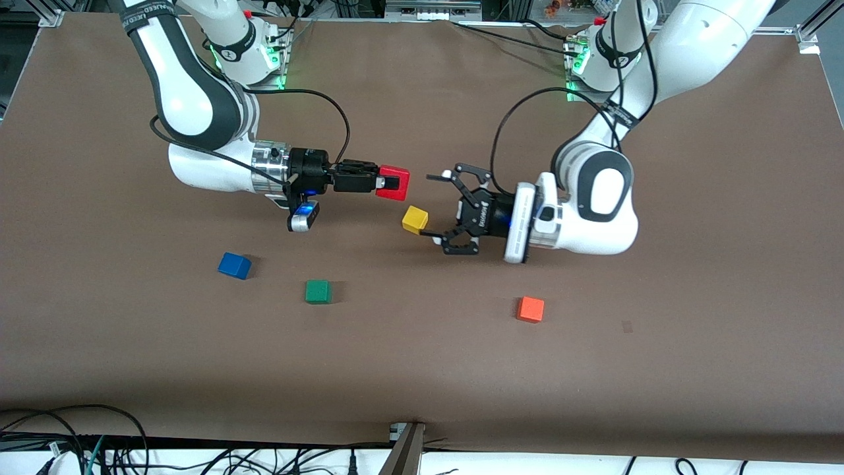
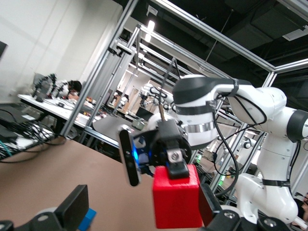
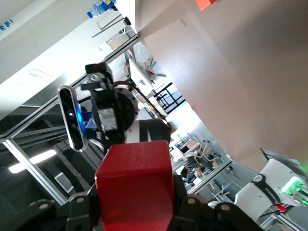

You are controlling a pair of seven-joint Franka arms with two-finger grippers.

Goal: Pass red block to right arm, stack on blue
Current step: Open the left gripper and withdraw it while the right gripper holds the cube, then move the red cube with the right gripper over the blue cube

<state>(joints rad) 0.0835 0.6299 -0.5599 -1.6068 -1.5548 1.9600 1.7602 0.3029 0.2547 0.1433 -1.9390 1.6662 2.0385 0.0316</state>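
The red block [image 1: 393, 183] is held in the air by my right gripper [image 1: 386, 181], which is shut on it over the middle of the table. In the right wrist view the red block [image 3: 134, 185] fills the space between my right gripper's [image 3: 134, 209] jaws. My left gripper [image 1: 428, 205] is open and empty; it faces the block a short gap away, over the yellow cube [image 1: 415, 219]. In the left wrist view the red block [image 2: 177, 197] sits just ahead of my wide-open left gripper [image 2: 143, 211]. The blue cube [image 1: 234, 265] lies on the table toward the right arm's end; it also shows in the left wrist view [image 2: 86, 219].
A green cube [image 1: 318, 291] lies beside the blue one, slightly nearer the front camera. An orange cube [image 1: 530, 309] lies toward the left arm's end, and it also shows in the right wrist view [image 3: 207, 4]. The brown table [image 1: 422, 369] reaches to the front edge.
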